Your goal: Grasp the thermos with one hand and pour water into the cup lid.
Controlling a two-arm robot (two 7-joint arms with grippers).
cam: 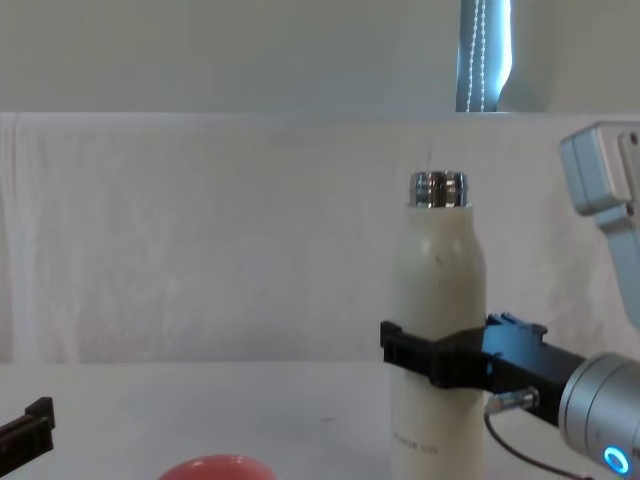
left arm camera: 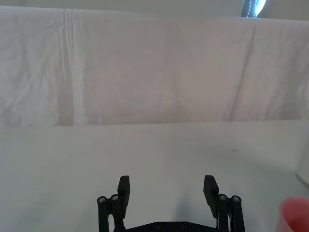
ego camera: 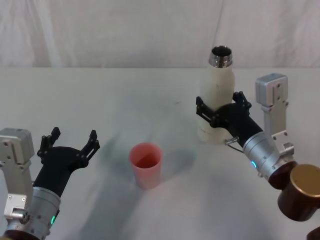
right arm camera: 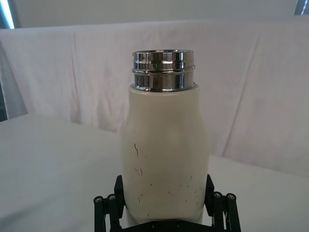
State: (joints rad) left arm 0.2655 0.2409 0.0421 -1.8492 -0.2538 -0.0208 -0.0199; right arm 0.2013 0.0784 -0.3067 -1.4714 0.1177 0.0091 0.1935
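**Thermos upright in the right jaws, cup to its left**

The left gripper [ego camera: 70, 141] idles near left, jaws open and empty. The cup lid [ego camera: 146, 165] stands mid-table. Farther right, the right gripper [ego camera: 220, 111] clamps the thermos [ego camera: 216, 102] mid-body, long axis vertical, mouth up. Pouring means tipping it leftward and nearer.

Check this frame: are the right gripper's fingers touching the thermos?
Touching. In the chest view the right gripper has its fingers wrapped against the body of the thermos, with no gap; the right wrist view shows both fingers flush against its sides.
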